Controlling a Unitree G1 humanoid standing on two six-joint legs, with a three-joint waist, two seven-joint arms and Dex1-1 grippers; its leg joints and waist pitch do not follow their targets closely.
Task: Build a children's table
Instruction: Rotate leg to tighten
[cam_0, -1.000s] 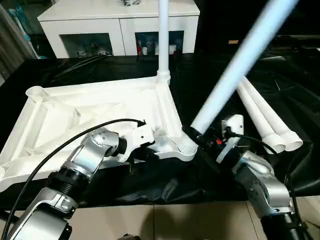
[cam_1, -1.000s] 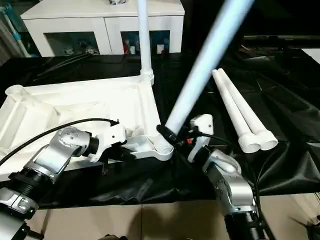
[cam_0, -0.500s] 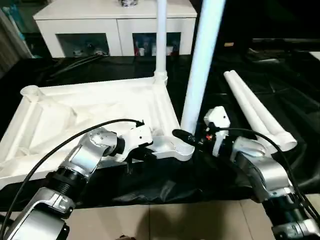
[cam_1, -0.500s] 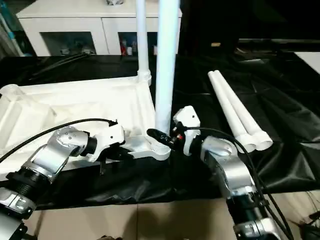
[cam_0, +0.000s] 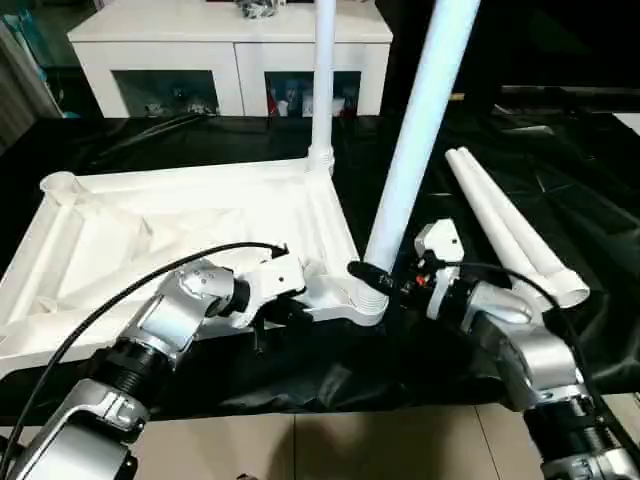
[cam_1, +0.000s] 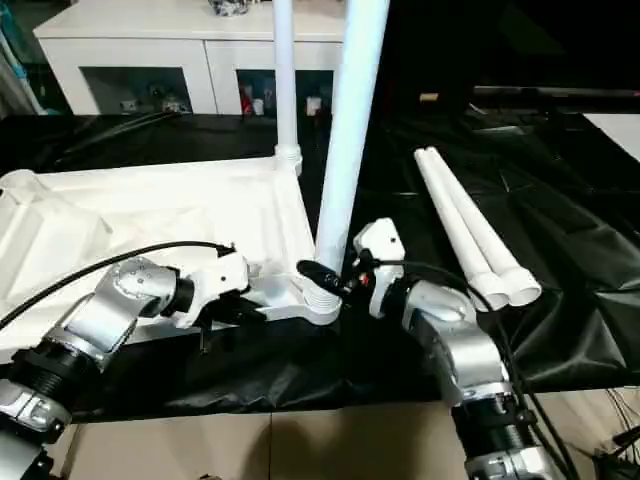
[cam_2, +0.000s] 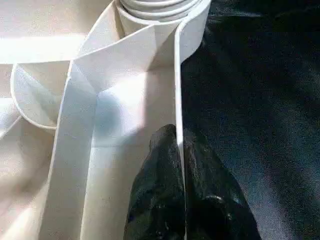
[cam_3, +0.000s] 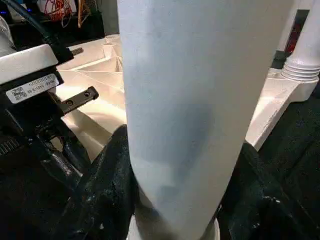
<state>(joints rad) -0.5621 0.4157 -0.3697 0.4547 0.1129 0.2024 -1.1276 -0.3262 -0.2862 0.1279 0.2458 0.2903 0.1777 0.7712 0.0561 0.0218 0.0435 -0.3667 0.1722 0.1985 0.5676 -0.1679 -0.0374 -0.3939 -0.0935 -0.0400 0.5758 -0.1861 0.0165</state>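
Note:
The white table top (cam_0: 180, 215) lies upside down on black cloth, ribs facing up. One leg (cam_0: 322, 80) stands upright in its far right corner socket. A second leg (cam_0: 415, 140) has its foot in the near right socket (cam_0: 365, 300) and leans slightly to the right. My right gripper (cam_0: 375, 280) is shut on this leg just above the socket, with black fingers (cam_3: 107, 190) on either side of the tube. My left gripper (cam_0: 275, 318) is shut on the top's near rim (cam_2: 176, 100), a little left of that socket.
Two loose white legs (cam_0: 510, 235) lie side by side on the cloth to the right. A white cabinet (cam_0: 230, 50) with glass-fronted compartments stands behind. The far left corner socket (cam_0: 62, 185) holds no leg. The table's front edge runs just below my forearms.
The leg in my right gripper swung from a strong rightward lean to nearly upright, then settled into a slight lean. My left gripper kept its hold on the rim.

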